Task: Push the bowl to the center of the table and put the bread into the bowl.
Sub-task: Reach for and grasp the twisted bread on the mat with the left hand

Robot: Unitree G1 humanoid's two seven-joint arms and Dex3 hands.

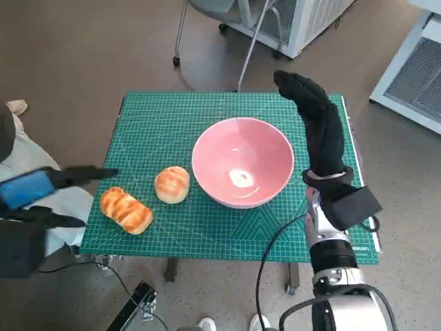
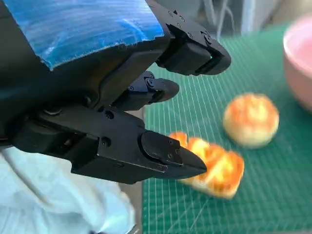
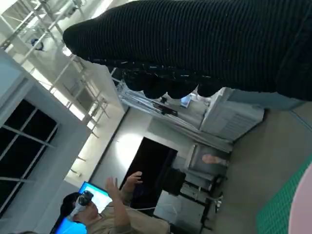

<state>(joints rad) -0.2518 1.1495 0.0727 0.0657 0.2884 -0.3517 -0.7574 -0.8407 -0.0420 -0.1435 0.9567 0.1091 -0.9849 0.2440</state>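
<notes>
On the green-matted tabletop [image 1: 227, 238], the pink bowl [image 1: 242, 163] sits near the centre. A round bread roll [image 1: 171, 184] lies just beside it, a longer bread loaf [image 1: 125, 209] farther left. Left robot hand [image 1: 41, 196] hovers released, fingers apart; right robot hand [image 1: 318, 124], raised upward beside the bowl, grasps nothing.

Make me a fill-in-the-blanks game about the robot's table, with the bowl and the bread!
1. The bowl on the green mat is coloured ____.
2. The number of bread pieces lying on the mat is ____.
3. The round bread lies between the long bread and the ____.
4. The right hand in the black glove holds ____.

Missing words: pink; two; bowl; nothing
</notes>
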